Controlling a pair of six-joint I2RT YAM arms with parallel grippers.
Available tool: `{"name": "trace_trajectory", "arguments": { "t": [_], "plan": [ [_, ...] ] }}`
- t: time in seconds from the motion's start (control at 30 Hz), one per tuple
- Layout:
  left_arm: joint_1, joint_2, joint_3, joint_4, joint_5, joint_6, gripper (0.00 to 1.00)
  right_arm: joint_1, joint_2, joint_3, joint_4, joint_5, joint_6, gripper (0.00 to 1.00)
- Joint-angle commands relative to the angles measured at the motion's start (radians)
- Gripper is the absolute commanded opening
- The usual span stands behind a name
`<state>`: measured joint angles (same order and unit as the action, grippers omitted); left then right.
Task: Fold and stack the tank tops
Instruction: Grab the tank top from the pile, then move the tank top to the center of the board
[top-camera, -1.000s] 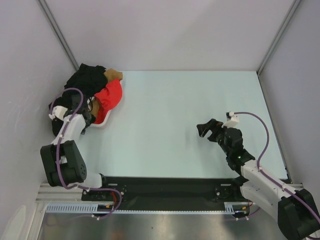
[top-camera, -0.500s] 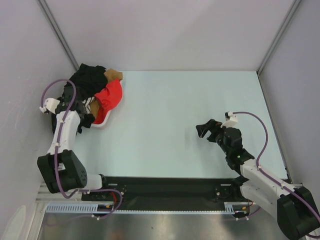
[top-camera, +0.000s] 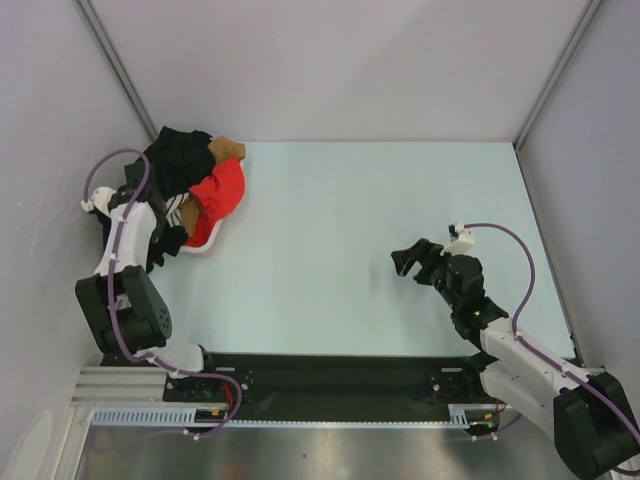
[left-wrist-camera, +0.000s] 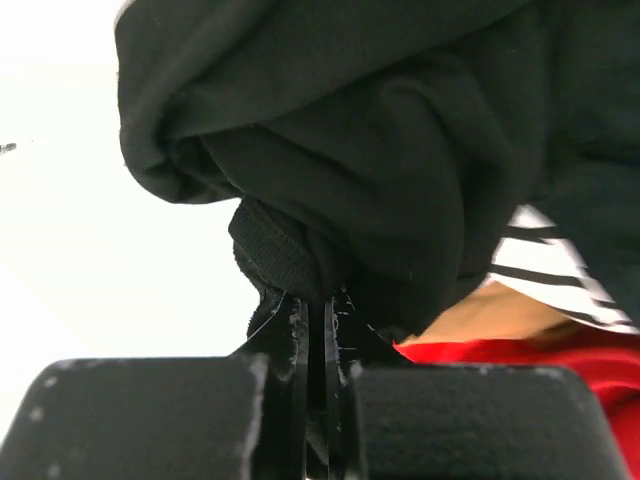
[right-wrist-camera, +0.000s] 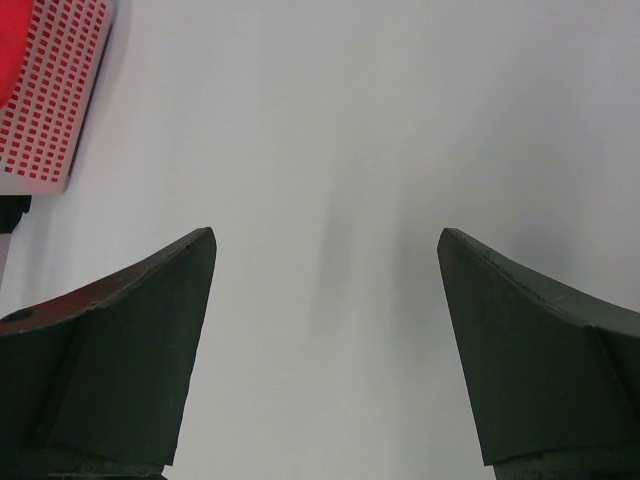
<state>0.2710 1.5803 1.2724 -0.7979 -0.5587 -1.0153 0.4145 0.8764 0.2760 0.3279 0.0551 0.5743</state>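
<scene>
pinching a fold of the black tank top (left-wrist-camera: 380, 150), our left claw (left-wrist-camera: 315, 320) is closed tight at the basket (top-camera: 207, 244) in the far-left corner of the bench (top-camera: 340, 230). we fear the tangled red tank top (top-camera: 222, 188) could drag out with it. the right claw (right-wrist-camera: 325, 240) gapes wide, empty.

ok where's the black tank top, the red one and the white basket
black tank top (left-wrist-camera: 350, 130): left wrist view, on its big bunched fold.
red tank top (top-camera: 224, 188): top external view, middle of the draped cloth.
white basket (top-camera: 204, 246): top external view, on its near rim.
</scene>
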Motion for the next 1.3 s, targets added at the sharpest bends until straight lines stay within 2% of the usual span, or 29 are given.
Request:
{"name": "trace_trajectory", "arguments": {
  "t": [0.0, 0.2, 0.33, 0.4, 0.57, 0.73, 0.83, 0.97, 1.03, 1.13, 1.17, 1.23, 1.27],
  "plan": [
    [0.005, -0.083, 0.012, -0.005, 0.019, 0.003, 0.0, -0.002, 0.004, 0.014, 0.045, -0.006, -0.016, 0.97],
    [0.004, -0.383, -0.125, 0.153, 0.032, 0.009, 0.0, -0.002, 0.016, 0.019, 0.051, -0.02, -0.014, 0.97],
    [-0.01, -0.611, -0.191, 0.252, 0.164, -0.003, 0.0, -0.003, 0.016, 0.015, 0.059, -0.024, -0.014, 0.97],
    [-0.061, -0.696, -0.228, 0.293, 0.19, -0.012, 0.0, -0.002, 0.021, 0.015, 0.063, -0.026, -0.014, 0.97],
    [-0.225, -0.949, -0.212, 0.301, 0.197, -0.057, 0.0, -0.003, 0.029, 0.022, 0.06, -0.034, -0.022, 0.96],
    [-0.245, -1.13, -0.131, 0.319, 0.246, -0.059, 0.0, -0.003, 0.012, 0.017, 0.059, -0.032, -0.027, 0.96],
    [-0.245, -1.155, -0.093, 0.344, 0.311, -0.055, 0.0, -0.002, 0.013, 0.017, 0.062, -0.034, -0.027, 0.96],
    [-0.246, -1.126, -0.073, 0.393, 0.478, -0.142, 0.0, -0.003, 0.024, 0.02, 0.066, -0.035, -0.03, 0.96],
    [-0.246, -1.094, -0.125, 0.48, 0.599, -0.192, 0.0, -0.005, 0.029, 0.02, 0.066, -0.035, -0.031, 0.96],
    [-0.253, -1.021, -0.212, 0.607, 0.696, -0.273, 0.0, -0.003, 0.033, 0.02, 0.068, -0.035, -0.033, 0.96],
    [-0.263, -0.998, -0.222, 0.615, 0.703, -0.273, 0.0, -0.003, 0.035, 0.022, 0.069, -0.035, -0.034, 0.96],
    [-0.378, -0.944, -0.214, 0.589, 0.643, -0.232, 0.0, -0.003, 0.038, 0.022, 0.069, -0.034, -0.039, 0.96],
    [-0.454, -0.935, -0.208, 0.577, 0.563, -0.185, 0.0, -0.003, 0.038, 0.022, 0.068, -0.035, -0.039, 0.96]
  ]
}}
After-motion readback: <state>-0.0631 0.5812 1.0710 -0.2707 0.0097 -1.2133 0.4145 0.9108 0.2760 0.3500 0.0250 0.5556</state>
